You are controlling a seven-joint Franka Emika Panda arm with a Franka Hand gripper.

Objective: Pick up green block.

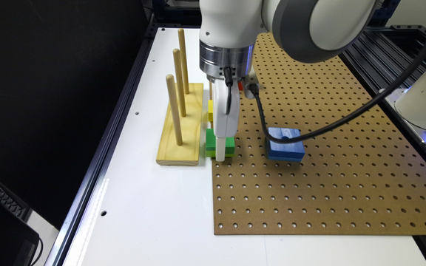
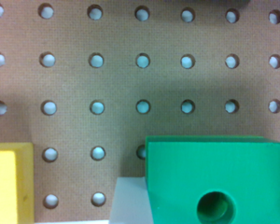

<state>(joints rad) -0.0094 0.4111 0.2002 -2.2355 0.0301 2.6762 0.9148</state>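
In the wrist view the green block sits very close under the camera, its round centre hole plain to see, with a pale grey finger just beside one of its side faces. The opposite face runs out at the picture's edge, but the gripper is clamped on the block. A yellow block lies near, apart from the green one, on the brown pegboard.

In the exterior view the gripper hangs straight down over the green block, its white tip reaching to the level of the block's lighter lower layer. The block rests at the pegboard's edge towards the exterior view's left, just beside the wooden peg stand with its three upright dowels. The blue block lies well apart towards the exterior view's right.

The step in hand looks like the grasp itself. To do it well, the fingers should straddle two opposite flat faces squarely, low enough to catch both layers, and close evenly so the block does not twist. The lift should go straight up, since the peg stand and yellow block stand close by and a sideways drift could knock them.
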